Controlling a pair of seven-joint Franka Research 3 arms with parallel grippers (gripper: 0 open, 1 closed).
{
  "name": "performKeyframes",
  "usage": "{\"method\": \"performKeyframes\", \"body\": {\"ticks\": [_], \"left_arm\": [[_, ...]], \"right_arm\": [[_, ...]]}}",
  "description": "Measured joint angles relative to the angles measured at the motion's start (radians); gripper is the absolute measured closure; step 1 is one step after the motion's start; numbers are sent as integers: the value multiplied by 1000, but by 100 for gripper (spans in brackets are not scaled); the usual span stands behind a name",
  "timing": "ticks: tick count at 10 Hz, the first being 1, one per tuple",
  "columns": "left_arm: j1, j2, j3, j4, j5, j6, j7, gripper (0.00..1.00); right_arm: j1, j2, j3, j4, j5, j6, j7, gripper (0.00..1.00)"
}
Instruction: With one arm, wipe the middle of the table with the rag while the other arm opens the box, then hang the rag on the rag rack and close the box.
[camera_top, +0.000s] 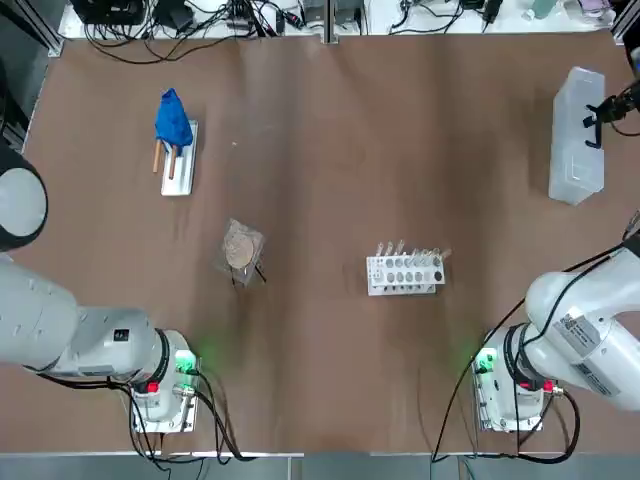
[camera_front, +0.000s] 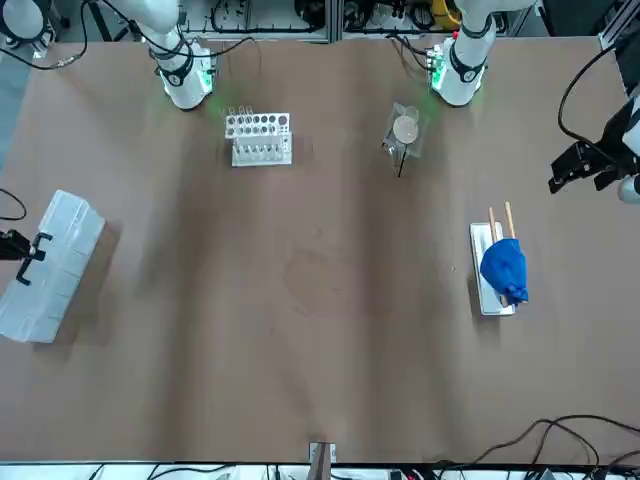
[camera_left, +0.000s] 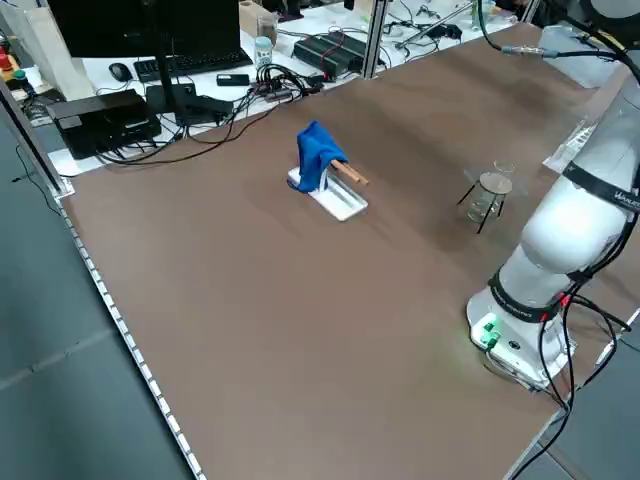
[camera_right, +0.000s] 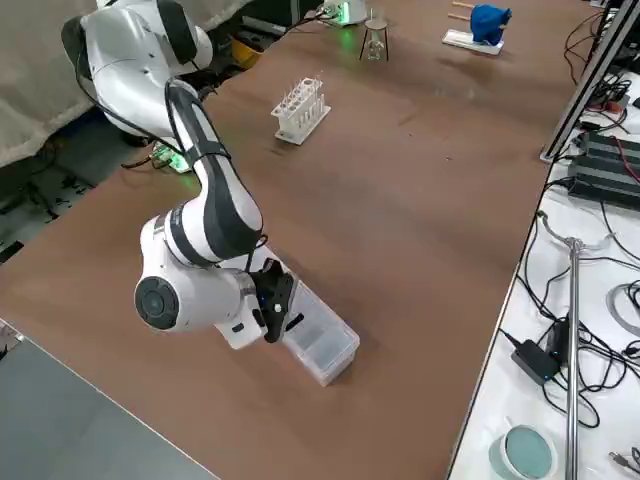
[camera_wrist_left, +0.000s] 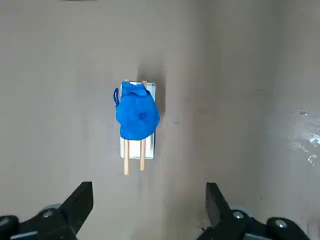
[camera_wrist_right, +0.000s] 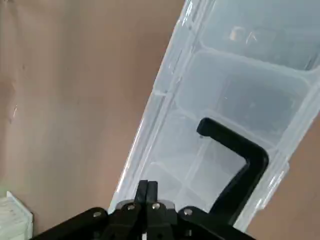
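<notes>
The blue rag (camera_top: 172, 120) hangs bunched over the two wooden rods of the white rag rack (camera_top: 180, 166), at the far left of the brown table (camera_top: 330, 170). My left gripper (camera_wrist_left: 147, 192) hovers high over it, open and empty, with the rag (camera_wrist_left: 137, 115) below and ahead; it also shows at the edge of the front view (camera_front: 572, 172). The translucent box (camera_top: 577, 135) lies at the far right with its lid down. My right gripper (camera_wrist_right: 147, 190) is shut on nothing, just above the lid beside the black handle (camera_wrist_right: 235, 155).
A white rack of small tubes (camera_top: 404, 272) stands right of the middle, near my side. A tan round lump in clear wrapping (camera_top: 241, 250) sits left of the middle. Cables and electronics (camera_top: 200, 18) line the ledge past the far edge.
</notes>
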Motion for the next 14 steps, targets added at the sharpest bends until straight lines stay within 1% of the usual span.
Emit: {"method": "performKeyframes", "body": {"ticks": [1,2,3,4,5,7,8,9,11,12,14], "left_arm": [[0,0,0,0,0,6,0,1],[1,0,0,0,0,8,0,1],[1,1,1,0,0,9,0,1],[2,1,2,0,0,9,0,1],[2,2,2,0,0,10,0,1],[4,8,3,-1,0,23,0,1],[4,11,3,-1,0,25,0,1],[4,12,3,-1,0,26,0,1],[4,13,3,-1,0,26,0,1],[3,13,3,-1,0,27,0,1],[4,13,3,-1,0,27,0,1]], "right_arm": [[12,-18,2,12,-13,-16,0,87],[33,-67,4,27,-47,-56,38,83],[59,-142,7,36,-98,-110,121,76],[93,-224,11,39,-143,-160,202,60],[147,-300,15,38,-187,-187,275,46],[317,-418,19,34,-332,-194,511,14],[399,-453,19,30,-386,-204,617,3],[467,-480,20,26,-414,-213,679,1],[569,-516,19,17,-428,-217,799,1],[600,-533,19,1,-429,-217,843,1],[635,-575,18,-60,-430,-179,886,1]]}}
